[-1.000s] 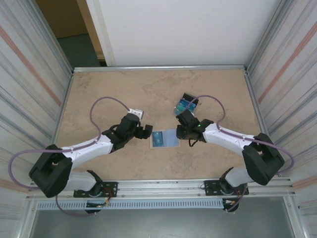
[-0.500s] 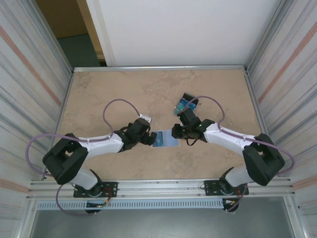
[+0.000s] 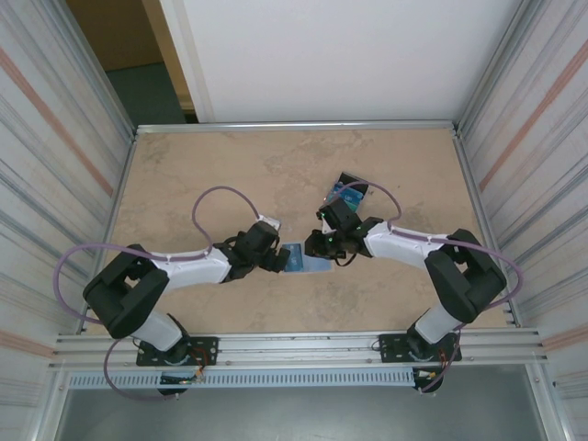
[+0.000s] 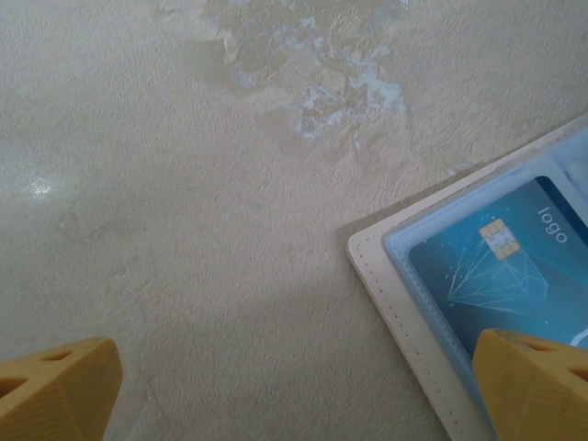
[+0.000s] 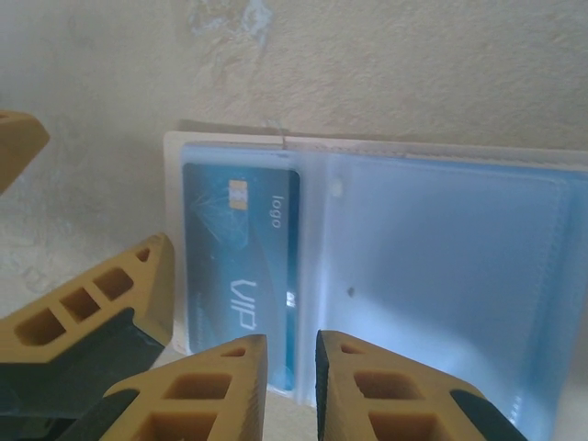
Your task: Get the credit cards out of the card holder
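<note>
Both arms closed in on card holder (image 5: 441, 266). Left tool (image 4: 294, 395) gaping, empty, finger (image 4: 537, 386) over holder edge, likely pinning. Right tool (image 5: 291, 347) narrowed at teal credit card (image 5: 241, 266) edge; grip unclear.

Bright and even from overhead in the top view, with only faint, soft shadows under the arms (image 3: 188, 266) on the desk (image 3: 184, 175). Sharp in the middle; leans the metal side walls (image 3: 46, 138) outward toward the frame edges. Falls to dim brown and green past the doorway (image 3: 129, 55) at top left. From the left wrist, catches a small glare spot on the desk at the left, lays a broad grey shadow beside the card holder (image 4: 404, 303), and blurs the fingertips (image 4: 55, 390) of the left gripper (image 4: 294, 404). From the right wrist, leaves the card holder's pale blue sleeve clearly blue, keeps the credit card (image 5: 241, 266) print legible, and softens the near fingers (image 5: 386, 395) of the right gripper (image 5: 291, 386).
</note>
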`<state>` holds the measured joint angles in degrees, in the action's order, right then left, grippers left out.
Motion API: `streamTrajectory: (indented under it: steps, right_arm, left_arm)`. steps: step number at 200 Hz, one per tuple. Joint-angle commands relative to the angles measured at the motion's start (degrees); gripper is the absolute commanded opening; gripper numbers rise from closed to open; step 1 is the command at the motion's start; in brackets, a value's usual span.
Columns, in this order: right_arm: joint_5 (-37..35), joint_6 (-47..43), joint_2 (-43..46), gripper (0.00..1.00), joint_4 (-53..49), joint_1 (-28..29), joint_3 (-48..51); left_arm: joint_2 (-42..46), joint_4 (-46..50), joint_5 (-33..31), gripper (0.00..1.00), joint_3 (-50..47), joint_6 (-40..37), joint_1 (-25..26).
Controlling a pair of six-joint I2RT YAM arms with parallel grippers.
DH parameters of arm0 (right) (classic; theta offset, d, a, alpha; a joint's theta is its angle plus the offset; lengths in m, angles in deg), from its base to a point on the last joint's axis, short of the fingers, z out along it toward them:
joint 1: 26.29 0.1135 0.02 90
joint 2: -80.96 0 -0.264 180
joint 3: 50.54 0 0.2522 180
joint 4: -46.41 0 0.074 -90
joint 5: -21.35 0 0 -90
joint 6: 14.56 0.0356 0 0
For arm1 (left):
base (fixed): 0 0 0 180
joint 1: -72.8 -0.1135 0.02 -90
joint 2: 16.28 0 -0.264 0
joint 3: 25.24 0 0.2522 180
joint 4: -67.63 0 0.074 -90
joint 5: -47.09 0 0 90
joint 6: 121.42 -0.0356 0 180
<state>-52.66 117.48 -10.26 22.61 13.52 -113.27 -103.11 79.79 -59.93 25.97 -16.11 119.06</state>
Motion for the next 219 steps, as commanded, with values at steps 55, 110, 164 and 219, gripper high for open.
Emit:
streamTrajectory:
  steps: [55, 110, 164, 219]
  right_arm:
    - [4.57, 2.53, -4.91, 0.21, 1.73, 0.28, -2.80]
    - [10.25, 5.04, -7.02, 0.19, 6.74, -1.13, -1.75]
    - [10.75, 6.29, -7.66, 0.16, 7.93, -2.24, -0.40]
    - [10.47, 6.30, -8.93, 0.14, 7.84, -2.55, -0.03]
  left_arm:
    - [-1.93, 1.95, 0.01, 0.99, -0.48, 1.48, 0.23]
    - [-2.20, 3.01, -1.00, 0.99, -0.60, 1.49, 0.23]
    - [-2.73, 3.45, -1.28, 0.99, -0.56, 1.38, 0.28]
    - [-2.85, 3.71, -1.09, 0.99, -0.36, 1.37, 0.32]
